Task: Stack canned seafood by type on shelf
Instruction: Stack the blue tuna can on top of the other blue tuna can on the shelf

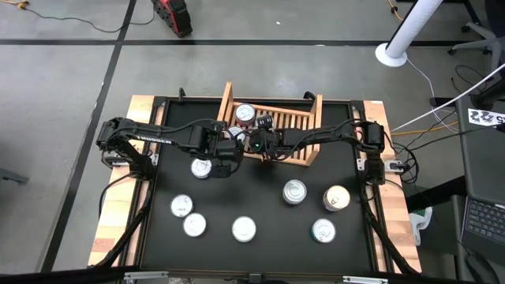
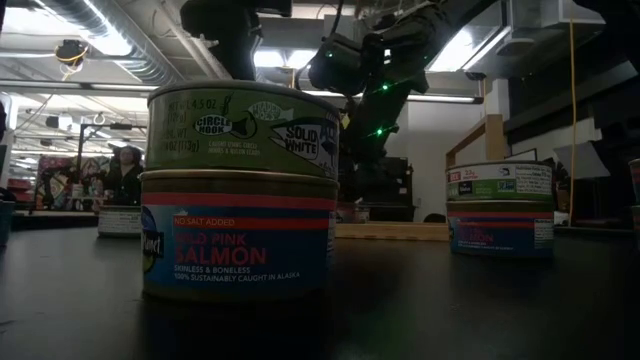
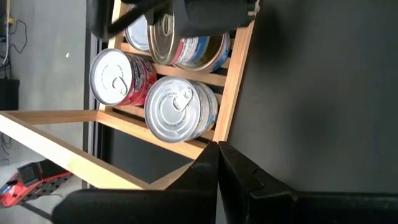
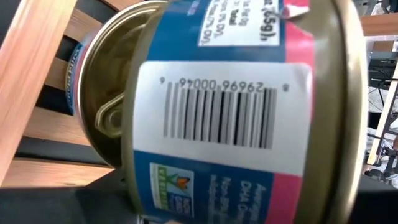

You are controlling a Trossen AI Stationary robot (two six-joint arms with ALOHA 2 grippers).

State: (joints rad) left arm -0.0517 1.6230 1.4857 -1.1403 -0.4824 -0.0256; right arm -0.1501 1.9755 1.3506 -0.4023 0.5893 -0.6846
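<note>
The wooden shelf (image 1: 293,126) stands at the table's far middle. On its slats lie a red-labelled tin (image 3: 118,76) and a silver-lidded tin (image 3: 180,111). My right gripper (image 1: 252,143) is shut on a blue-and-pink tin (image 4: 224,112), tipped on edge over another blue tin (image 4: 102,118) at the shelf's left end. My left gripper (image 3: 217,163) hangs shut and empty by the shelf's near left corner. Several more tins lie flat on the black mat, one (image 1: 202,167) just below the left gripper. My right gripper holds the blue-and-pink tin with its barcoded side wall (image 4: 217,112) turned toward the wrist; the tin fills that view between the fingers. The fingers slant down from the table's right. The tin sits tilted, lid (image 3: 163,31) on edge, above the shelf's blue tin; whether they touch I cannot tell.
Loose tins lie at the mat's near left (image 1: 181,206), (image 1: 194,226), near middle (image 1: 244,229) and near right (image 1: 294,191), (image 1: 337,198), (image 1: 323,230). In the low view a green tin sits on a salmon tin (image 2: 240,230). The shelf's raised side boards (image 4: 37,62) flank the slats.
</note>
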